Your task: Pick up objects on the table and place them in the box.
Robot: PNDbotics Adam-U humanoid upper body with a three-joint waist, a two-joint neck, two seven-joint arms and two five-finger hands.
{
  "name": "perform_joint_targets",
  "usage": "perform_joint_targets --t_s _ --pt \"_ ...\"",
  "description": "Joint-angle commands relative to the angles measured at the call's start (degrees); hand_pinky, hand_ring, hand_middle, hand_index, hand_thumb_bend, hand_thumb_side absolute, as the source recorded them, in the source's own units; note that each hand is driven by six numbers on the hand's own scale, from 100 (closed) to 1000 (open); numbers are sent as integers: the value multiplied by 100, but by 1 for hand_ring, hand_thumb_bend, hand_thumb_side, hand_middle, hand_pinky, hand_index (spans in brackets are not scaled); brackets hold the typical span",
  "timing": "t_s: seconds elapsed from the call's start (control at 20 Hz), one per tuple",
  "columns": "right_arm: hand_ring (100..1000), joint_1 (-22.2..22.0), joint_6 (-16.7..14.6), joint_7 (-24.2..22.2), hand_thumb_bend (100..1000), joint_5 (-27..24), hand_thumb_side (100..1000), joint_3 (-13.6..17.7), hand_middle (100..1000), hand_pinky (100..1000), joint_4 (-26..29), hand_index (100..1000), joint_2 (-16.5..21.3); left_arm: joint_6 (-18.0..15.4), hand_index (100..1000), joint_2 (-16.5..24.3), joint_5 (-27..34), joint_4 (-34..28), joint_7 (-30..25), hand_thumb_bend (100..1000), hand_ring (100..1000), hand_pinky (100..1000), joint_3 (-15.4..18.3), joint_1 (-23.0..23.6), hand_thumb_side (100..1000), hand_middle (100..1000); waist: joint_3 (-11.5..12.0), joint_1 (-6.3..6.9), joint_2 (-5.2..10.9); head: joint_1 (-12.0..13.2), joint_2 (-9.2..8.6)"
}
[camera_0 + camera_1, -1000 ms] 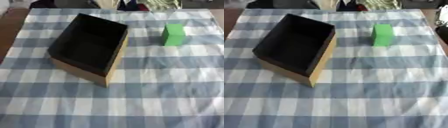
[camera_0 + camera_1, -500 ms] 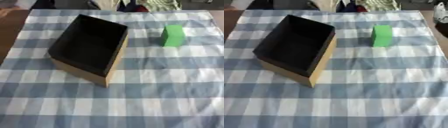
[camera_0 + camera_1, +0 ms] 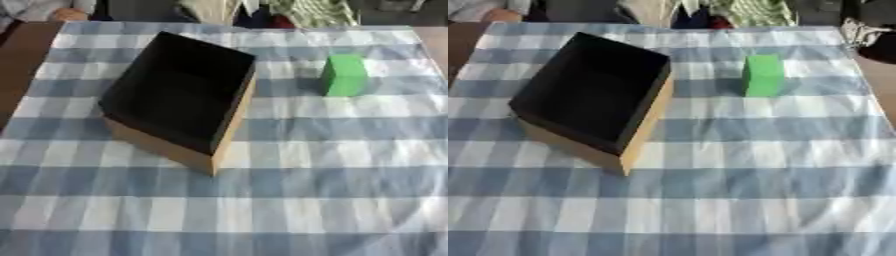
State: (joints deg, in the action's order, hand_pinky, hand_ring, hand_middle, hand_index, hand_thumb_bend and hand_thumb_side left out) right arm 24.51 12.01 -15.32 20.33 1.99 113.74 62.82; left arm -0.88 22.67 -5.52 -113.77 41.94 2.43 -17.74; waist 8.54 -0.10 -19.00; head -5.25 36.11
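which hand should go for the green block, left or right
Probably the right: the green block sits on the robot's right of the box, which would obstruct a left reach. Neither hand is clearly visible.

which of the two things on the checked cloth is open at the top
The black-lined cardboard box on the left of the cloth: its top is open and its dark inside shows. The green block, to its right and apart from it, is closed on every visible side.

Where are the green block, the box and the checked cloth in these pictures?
green block [image 3: 344, 75]: left eye view, on its front face.
box [image 3: 229, 131]: left eye view, on its tan right outer wall.
checked cloth [image 3: 754, 175]: right eye view, on a bare part near the front.
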Motion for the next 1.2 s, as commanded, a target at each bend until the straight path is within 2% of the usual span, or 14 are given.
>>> perform_joint_targets --t_s 0.05,0.1,0.3,0.55,0.75,0.8,0.85,1.2 --pt "967 206 -44 -973 100 201 100 -47 917 965 85 962 405 -5 789 154 33 -82 -31 261 713 665 7 -57 479 632 9 -5 127 -41 -41" --pt "976 258 -47 -1200 110 247 100 -71 921 972 85 969 439 -4 791 155 35 -82 -33 260 713 665 6 -58 478 632 14 -7 128 -48 -47" --pt "982 432 -31 -1880 243 447 100 -160 903 979 85 962 535 -1 787 157 41 -82 -44 255 713 665 -2 -56 479 632 35 -19 125 -66 -66" --pt "984 671 20 -2428 316 646 100 -282 914 982 -14 955 611 4 786 156 51 -82 -62 252 713 664 -17 -62 479 632 46 -29 116 -94 -70" --pt "990 885 -17 -2686 343 748 120 -418 892 994 -243 944 606 9 785 152 62 -82 -72 249 714 664 -25 -61 479 633 74 -31 105 -119 -77" --pt "993 940 -38 -2741 359 765 172 -460 893 999 -300 947 601 10 785 151 65 -82 -76 247 714 664 -28 -61 479 633 84 -33 102 -123 -77" --pt "993 999 -55 -2793 367 795 179 -502 892 999 -358 947 599 11 785 149 68 -82 -81 246 714 664 -31 -63 479 633 95 -35 98 -127 -77" --pt "999 1462 -127 -2969 386 1034 182 -790 904 1000 -882 953 473 13 784 144 81 -82 -113 244 715 663 -47 -80 478 633 136 -45 85 -165 -87"
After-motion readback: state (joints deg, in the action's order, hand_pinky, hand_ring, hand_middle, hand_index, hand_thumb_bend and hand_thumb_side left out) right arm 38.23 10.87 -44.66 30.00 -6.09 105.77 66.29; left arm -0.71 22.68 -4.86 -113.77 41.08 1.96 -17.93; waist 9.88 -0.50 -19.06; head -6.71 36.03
